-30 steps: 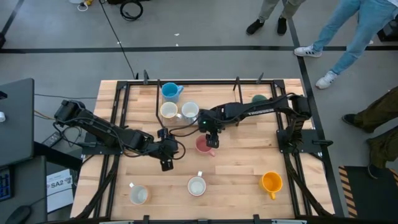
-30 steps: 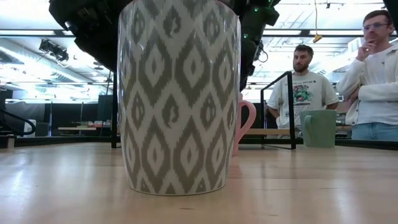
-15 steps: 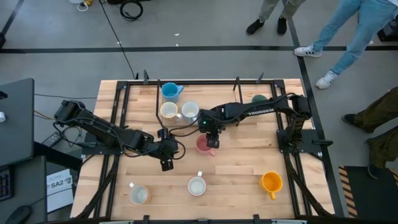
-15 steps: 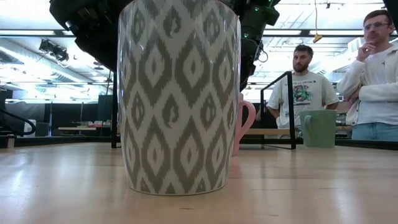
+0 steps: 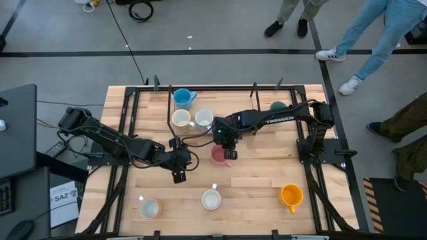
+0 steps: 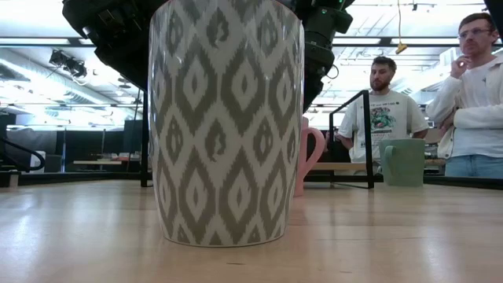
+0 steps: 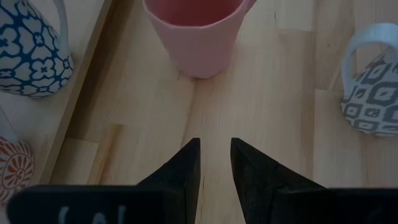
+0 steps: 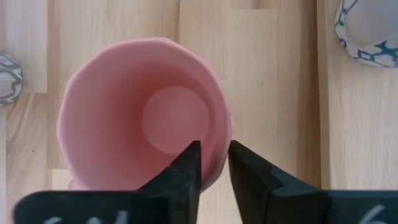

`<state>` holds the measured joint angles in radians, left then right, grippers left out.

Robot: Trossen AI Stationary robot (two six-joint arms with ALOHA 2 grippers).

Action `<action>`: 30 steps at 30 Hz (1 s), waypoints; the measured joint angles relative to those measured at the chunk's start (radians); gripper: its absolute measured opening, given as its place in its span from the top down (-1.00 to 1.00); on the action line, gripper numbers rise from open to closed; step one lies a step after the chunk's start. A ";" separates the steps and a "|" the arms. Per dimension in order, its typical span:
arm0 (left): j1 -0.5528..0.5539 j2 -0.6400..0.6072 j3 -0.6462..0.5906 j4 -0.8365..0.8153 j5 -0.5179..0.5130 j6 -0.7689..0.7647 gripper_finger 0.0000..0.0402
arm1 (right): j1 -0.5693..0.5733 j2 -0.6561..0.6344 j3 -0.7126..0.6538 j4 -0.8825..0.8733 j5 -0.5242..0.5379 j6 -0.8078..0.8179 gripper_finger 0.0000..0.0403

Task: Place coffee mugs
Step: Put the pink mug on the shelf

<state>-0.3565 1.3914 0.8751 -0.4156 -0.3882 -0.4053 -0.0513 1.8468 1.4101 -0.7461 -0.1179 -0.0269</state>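
Note:
The pink mug [image 5: 217, 156] stands on the table near its middle; it also shows in the right wrist view [image 8: 124, 118] and in the low view [image 6: 309, 153]. My right gripper [image 5: 229, 153] is right above it, shut on its rim. My left gripper [image 5: 191, 160] is part open and empty, low over the table to the left of the pink mug and pointing at it [image 7: 199, 37]. The blue mug [image 5: 181, 98] and two pale mugs [image 5: 192, 119] stand at the far left, the dark green mug [image 5: 277, 107] at the far right, the orange mug [image 5: 291, 195] at the near right. My right gripper holds the pink mug's rim [image 8: 219, 134] with one finger inside the mug and one outside. The fingers come from above, pointing down. The mug stands upright with its base on the table.
Two more pale mugs [image 5: 211, 199] [image 5: 148, 209] stand near the front edge; the patterned one fills the low view [image 6: 226, 126]. A black frame [image 5: 253, 88] runs round the table top. People stand beyond the far edge [image 6: 389, 110].

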 joint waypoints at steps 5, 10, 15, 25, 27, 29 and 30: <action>0.000 0.000 0.000 0.001 0.000 0.000 0.52 | 0.000 0.000 0.000 -0.001 -0.011 -0.063 0.86; 0.000 0.000 0.000 0.001 0.000 0.000 0.52 | 0.001 0.000 0.000 0.002 -0.013 -0.147 0.92; 0.000 0.000 0.000 0.002 0.000 -0.002 0.52 | 0.001 0.000 0.000 0.001 -0.039 -0.295 0.86; 0.000 0.000 0.000 0.001 0.000 -0.003 0.52 | 0.002 0.000 0.013 -0.008 -0.044 -0.527 0.85; 0.000 0.000 0.000 0.001 0.000 -0.003 0.52 | 0.002 0.000 0.013 -0.004 -0.039 -0.530 0.80; 0.000 0.000 0.000 0.001 0.000 -0.003 0.52 | 0.002 0.000 0.013 -0.003 -0.035 -0.531 0.74; 0.000 0.000 0.000 0.001 0.000 -0.003 0.52 | 0.002 0.000 0.013 -0.002 -0.035 -0.531 0.71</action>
<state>-0.3569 1.3914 0.8753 -0.4145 -0.3885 -0.4088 -0.0494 1.8469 1.4235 -0.7479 -0.1532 -0.5575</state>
